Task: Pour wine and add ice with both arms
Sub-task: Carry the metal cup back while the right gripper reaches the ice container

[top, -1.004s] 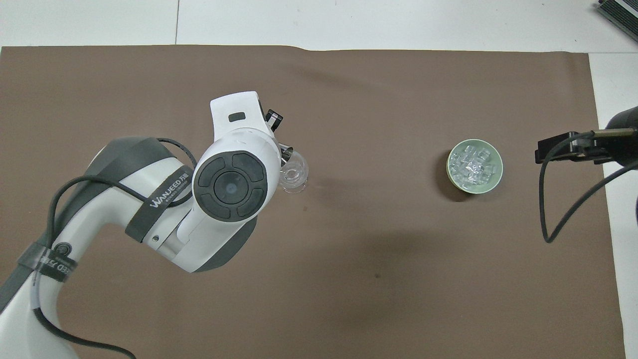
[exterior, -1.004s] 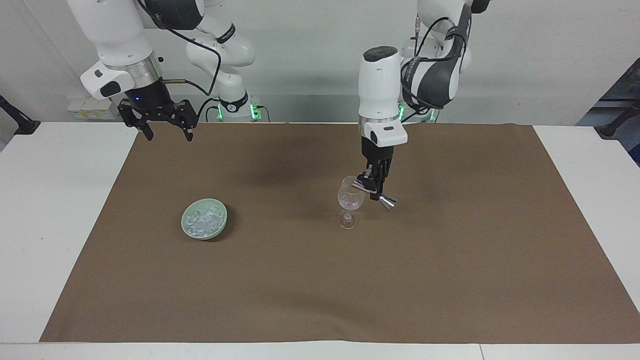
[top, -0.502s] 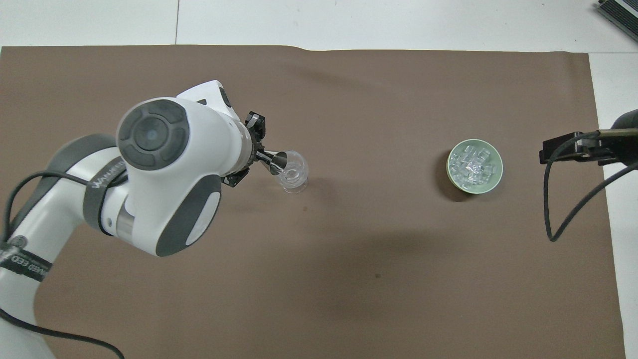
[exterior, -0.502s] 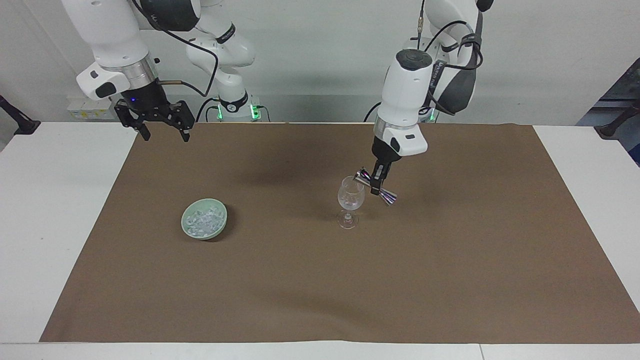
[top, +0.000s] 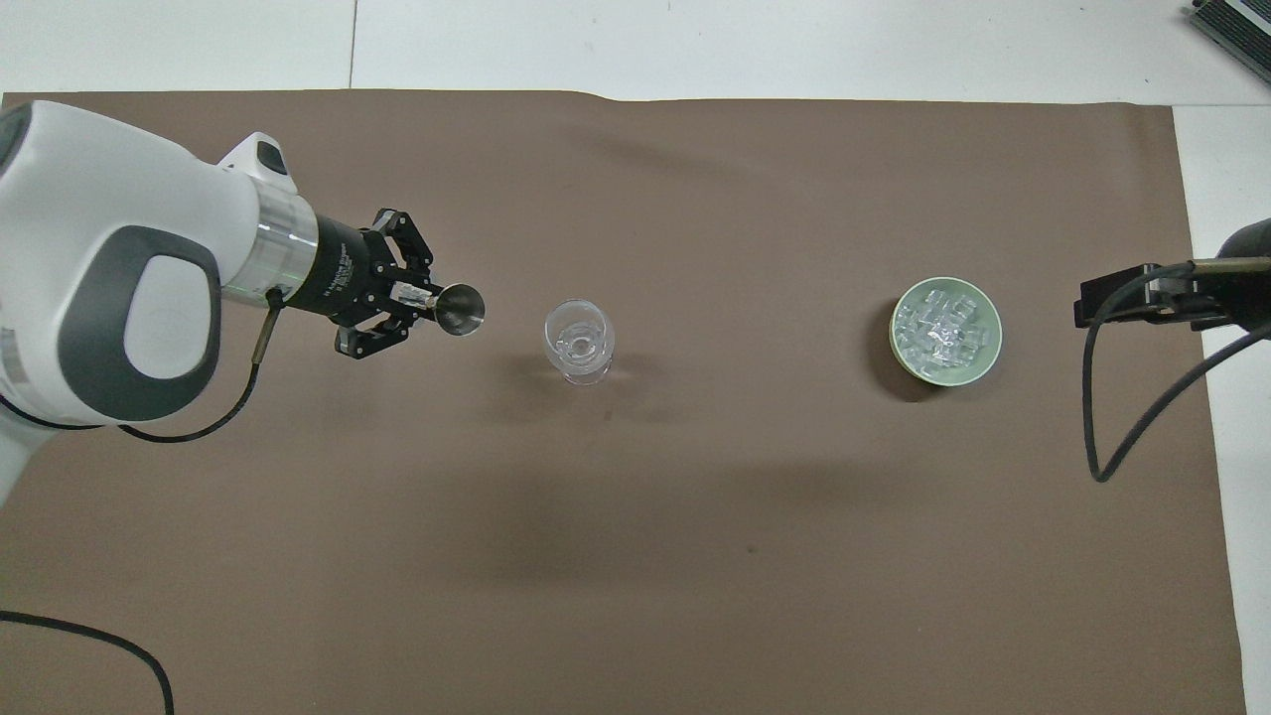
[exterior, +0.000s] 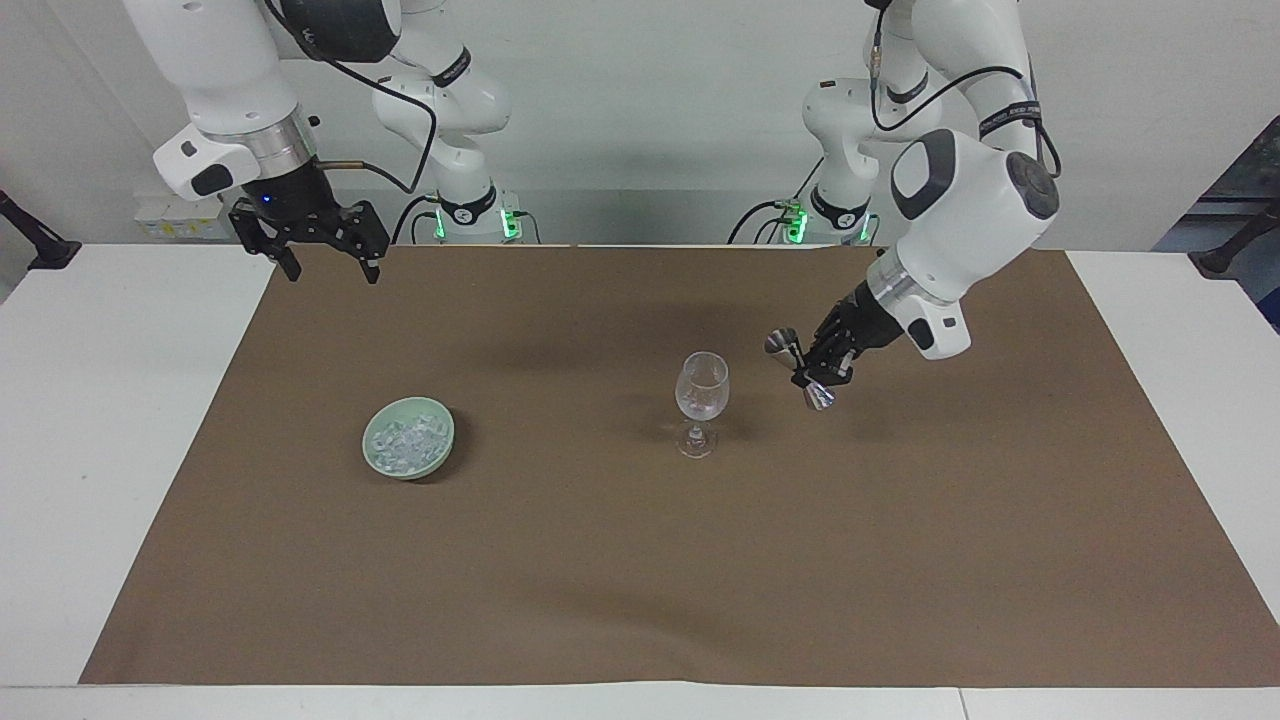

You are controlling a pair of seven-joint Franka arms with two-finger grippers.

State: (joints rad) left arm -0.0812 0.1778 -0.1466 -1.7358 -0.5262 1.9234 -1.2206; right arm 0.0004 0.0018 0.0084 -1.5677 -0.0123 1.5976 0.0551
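Note:
A clear stemmed glass (exterior: 702, 398) (top: 579, 341) stands upright near the middle of the brown mat. My left gripper (exterior: 808, 368) (top: 415, 299) is shut on the waist of a silver double-ended jigger (exterior: 800, 370) (top: 459, 309). It holds the jigger tilted in the air beside the glass, toward the left arm's end of the table and clear of the rim. The ice (exterior: 405, 440) (top: 941, 328) fills a pale green bowl (exterior: 440, 452) (top: 983, 357) toward the right arm's end. My right gripper (exterior: 338, 270) (top: 1132, 298) hangs open and waits above the mat's corner near its base. No wine shows.
The brown mat (exterior: 640, 580) (top: 695, 556) covers most of the white table (exterior: 110, 420). A black cable (top: 1122, 437) loops down from the right wrist near the bowl. A dark striped thing (top: 1236, 25) lies at the table's corner.
My left arm swung away from the glass toward its own end of the table, carrying the jigger off the rim. The right gripper stayed put.

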